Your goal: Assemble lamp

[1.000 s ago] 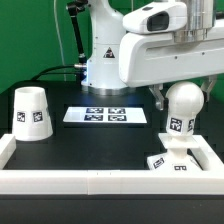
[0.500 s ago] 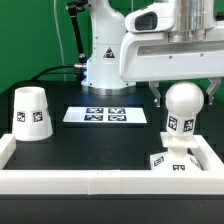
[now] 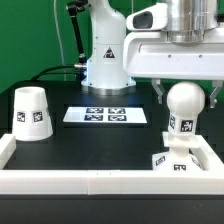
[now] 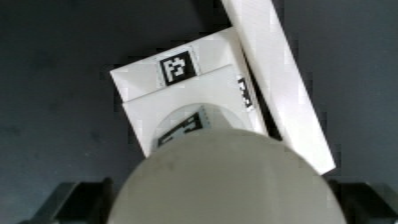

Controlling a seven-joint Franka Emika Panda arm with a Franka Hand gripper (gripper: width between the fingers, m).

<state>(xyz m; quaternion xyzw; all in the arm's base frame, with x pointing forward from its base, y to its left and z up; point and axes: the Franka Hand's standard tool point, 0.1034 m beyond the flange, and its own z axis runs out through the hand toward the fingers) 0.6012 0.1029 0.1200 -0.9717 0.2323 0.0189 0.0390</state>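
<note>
The ball-shaped bulb (image 3: 185, 100) stands upright on the low square base (image 3: 171, 160) at the exterior view's right, close to the white rim. My gripper (image 3: 185, 99) comes down from above with one dark finger pressed against each side of the ball, shut on it. In the wrist view the bulb (image 4: 222, 178) fills the space between the fingers (image 4: 75, 203), and the tagged base (image 4: 178, 75) lies beyond it. The cup-like shade (image 3: 31, 113) stands alone, wide end down, at the exterior view's left.
The marker board (image 3: 105, 115) lies flat at the middle back of the black table. A raised white rim (image 3: 100, 185) runs along the front and both sides; its right wall (image 4: 281, 80) runs right beside the base. The robot's white pedestal (image 3: 104, 60) stands behind.
The arm's white body above the bulb has shifted toward the exterior view's right and turned. The bulb has turned with it, the base has shifted a little, the shade stays where it was, and the jaws keep the same width.
</note>
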